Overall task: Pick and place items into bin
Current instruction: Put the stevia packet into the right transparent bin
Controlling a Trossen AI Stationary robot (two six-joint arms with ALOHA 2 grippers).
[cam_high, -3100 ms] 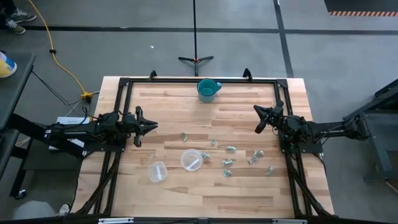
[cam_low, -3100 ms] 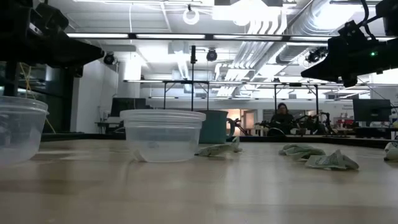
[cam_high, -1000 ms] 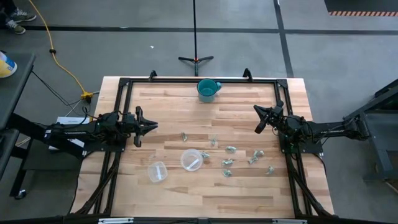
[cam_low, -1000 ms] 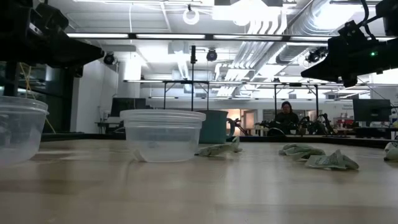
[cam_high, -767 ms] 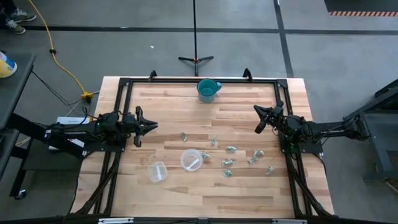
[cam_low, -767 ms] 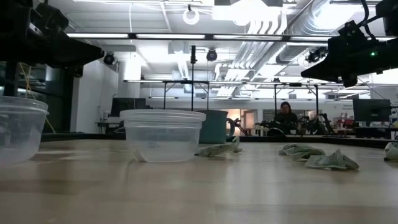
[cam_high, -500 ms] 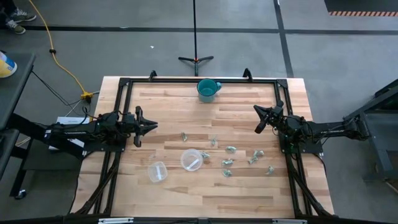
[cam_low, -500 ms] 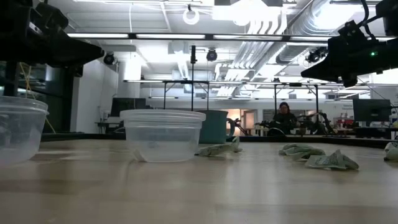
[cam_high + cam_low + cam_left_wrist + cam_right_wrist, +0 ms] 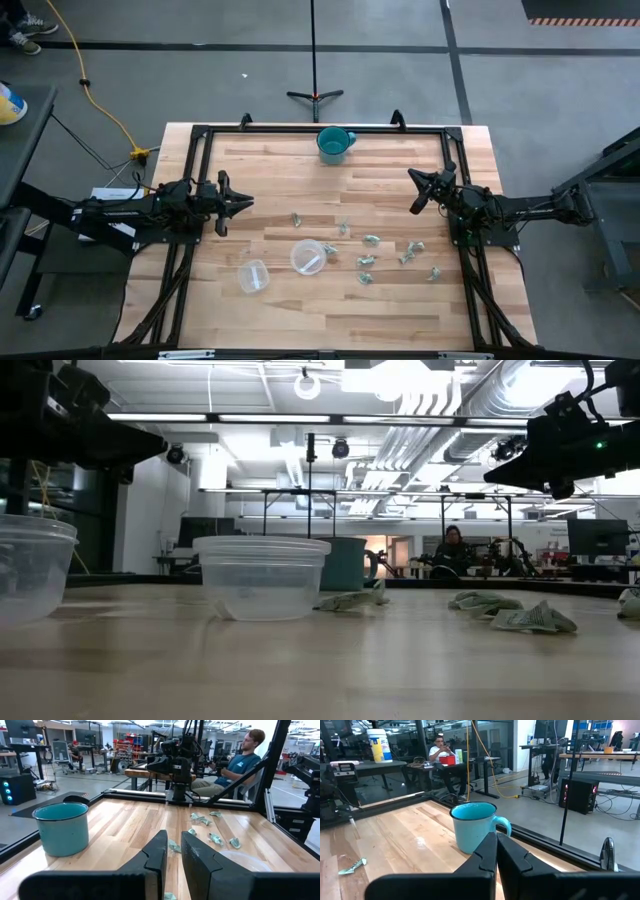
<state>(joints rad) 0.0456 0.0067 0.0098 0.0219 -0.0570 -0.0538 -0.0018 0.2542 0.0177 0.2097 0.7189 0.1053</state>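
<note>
The wooden table (image 9: 270, 180) carries a teal mug (image 9: 334, 144) near its far edge, two clear plastic containers (image 9: 308, 256) (image 9: 254, 276) toward the near side, and small shiny wrapped pieces (image 9: 372, 240) scattered beside them.

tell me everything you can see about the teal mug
The teal mug is a blue-green cup with an enamel look, a darker rim and a loop handle on one side. It stands upright and looks empty, near the middle of the table's far edge, just inside the black frame. Nothing touches it but the wooden tabletop; the wrapped pieces and both clear containers lie well away from it.
</note>
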